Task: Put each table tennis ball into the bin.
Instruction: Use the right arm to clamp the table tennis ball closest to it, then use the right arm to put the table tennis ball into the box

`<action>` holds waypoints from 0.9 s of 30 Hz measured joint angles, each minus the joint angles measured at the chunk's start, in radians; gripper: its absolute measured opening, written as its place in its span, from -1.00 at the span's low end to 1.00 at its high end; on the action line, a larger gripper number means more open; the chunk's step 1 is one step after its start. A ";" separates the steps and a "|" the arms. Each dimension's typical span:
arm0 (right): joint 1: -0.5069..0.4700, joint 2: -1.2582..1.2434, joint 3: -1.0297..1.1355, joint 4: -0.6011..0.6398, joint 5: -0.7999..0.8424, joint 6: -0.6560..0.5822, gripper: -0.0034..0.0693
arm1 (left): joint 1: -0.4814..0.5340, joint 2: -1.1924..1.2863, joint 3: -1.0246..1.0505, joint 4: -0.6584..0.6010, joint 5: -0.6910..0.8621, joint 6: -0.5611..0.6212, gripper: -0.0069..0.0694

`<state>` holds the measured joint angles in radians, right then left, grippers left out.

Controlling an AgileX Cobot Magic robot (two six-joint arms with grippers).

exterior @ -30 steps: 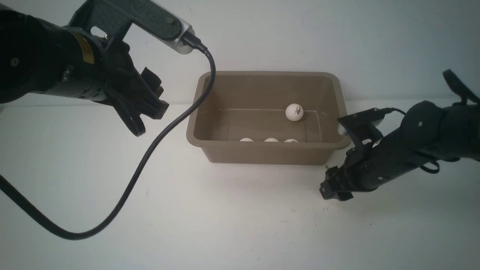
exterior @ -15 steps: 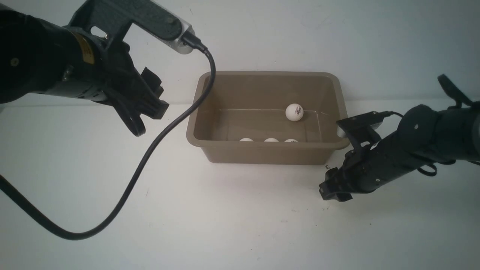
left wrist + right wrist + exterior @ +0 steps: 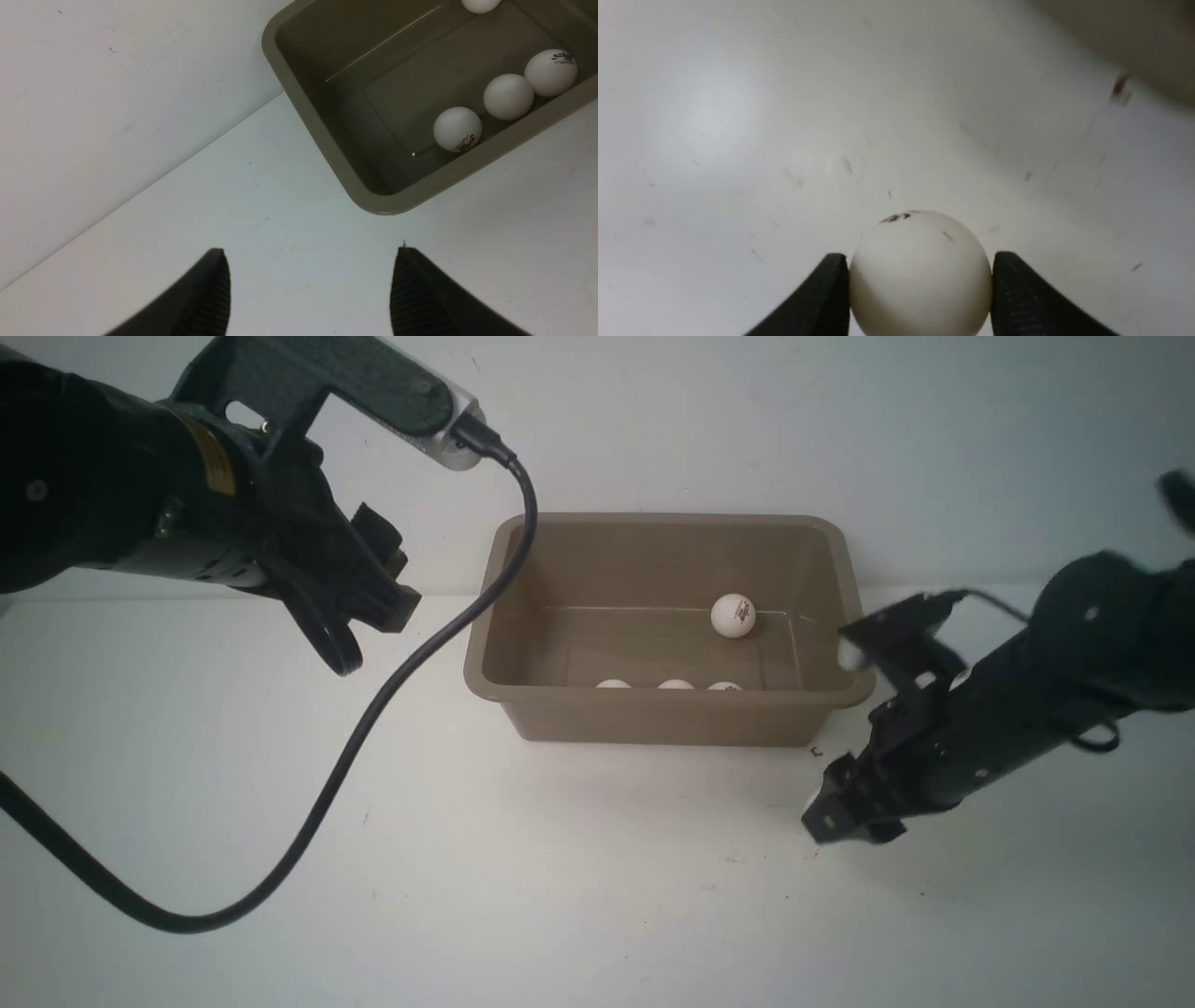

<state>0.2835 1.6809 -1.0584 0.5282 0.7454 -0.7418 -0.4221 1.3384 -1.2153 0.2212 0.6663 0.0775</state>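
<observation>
The step in hand is looking like the pickup and carry of one more ball. The right end effector (image 3: pixel 838 817) is clamping its two black fingers (image 3: pixel 822 298) onto the sides of a white table tennis ball (image 3: pixel 920 275), low over the tabletop (image 3: pixel 560 877) and just off the near right corner of the bin (image 3: pixel 672 721). Whether that ball is resting on the surface or hanging just clear of it, the views are not showing. The left end effector (image 3: pixel 362 627) is hovering well to the left of the bin, its fingers standing apart with nothing between them. The next move, as I judge it, is calling for a lift high enough to clear the flared rim, a short carry leftward over the bin's open inside, and then a release. The ball is smooth and light, so the grip is needing to hold steady through the lift, and letting go from low down is likely helping to stop it bouncing out. Counting: one bin, and four balls are lying inside it. The logo ball (image 3: pixel 733 615) is sitting toward the far right of the floor, and three more are lining up against the near wall: the left one (image 3: pixel 613 684), the middle one (image 3: pixel 675 684) and the right one (image 3: pixel 724 686). With the one in the right grip, five balls are showing; no view is showing any others on the tabletop.
</observation>
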 joint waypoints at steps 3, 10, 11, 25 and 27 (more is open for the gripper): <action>0.000 -0.090 -0.010 0.044 -0.047 -0.090 0.07 | 0.000 0.000 0.000 0.000 -0.004 0.000 0.27; 0.000 -0.059 -0.187 0.153 -0.172 -0.207 0.07 | 0.000 0.000 0.000 0.000 -0.016 0.000 0.27; 0.000 -0.002 -0.249 0.156 -0.174 -0.217 0.07 | 0.000 0.000 0.000 0.000 -0.020 0.000 0.27; 0.000 0.418 -0.599 0.219 -0.090 -0.221 0.11 | 0.000 0.000 0.000 -0.001 -0.043 0.000 0.27; 0.000 0.418 -0.604 0.229 -0.096 -0.221 0.18 | 0.000 0.000 0.000 -0.001 -0.043 0.000 0.27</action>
<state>0.2835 2.0992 -1.6628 0.7568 0.6499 -0.9630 -0.4221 1.3384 -1.2153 0.2202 0.6235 0.0772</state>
